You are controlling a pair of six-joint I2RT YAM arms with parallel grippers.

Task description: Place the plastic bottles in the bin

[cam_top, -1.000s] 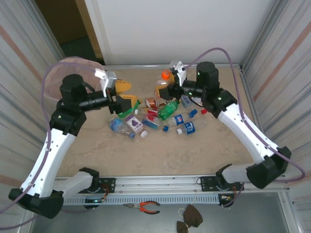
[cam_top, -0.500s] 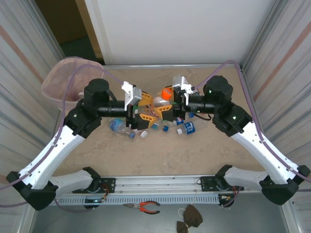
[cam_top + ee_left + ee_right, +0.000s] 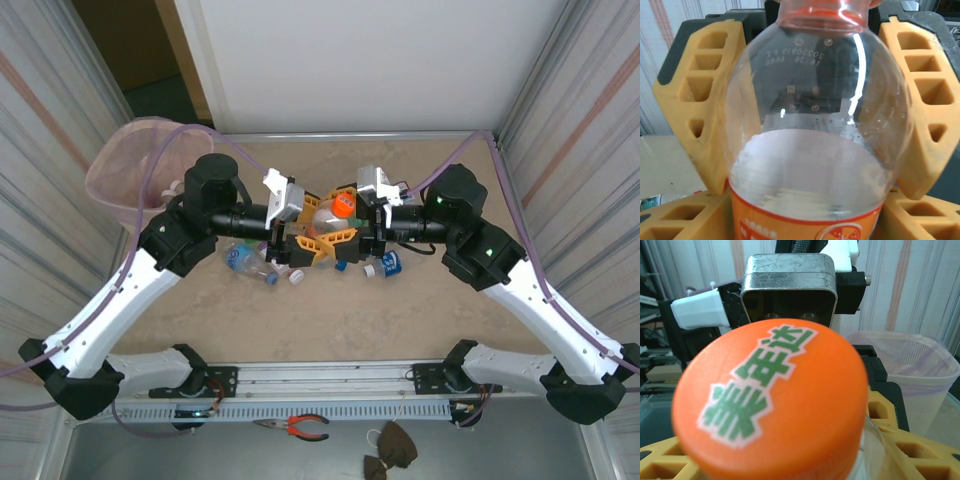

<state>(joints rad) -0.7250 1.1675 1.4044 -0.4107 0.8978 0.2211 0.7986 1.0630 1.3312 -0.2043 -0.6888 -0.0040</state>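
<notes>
Both arms have just swung in over the pile (image 3: pixel 255 262), the right claw (image 3: pixel 345 228) clamped on the orange-capped bottle (image 3: pixel 330 212) held up between them, the left claw (image 3: pixel 305 228) narrowing round it, grip unclear: seemingly a handover toward the bin (image 3: pixel 100 165), far left.

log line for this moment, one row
step: handover mid-table | right gripper: holds orange-capped bottle | left gripper: jaws flank it, grip unclear | bin: far left

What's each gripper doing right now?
Left gripper: set around the orange-capped bottle; whether it grips cannot be told.
Right gripper: closed on the same orange-capped bottle.
</notes>
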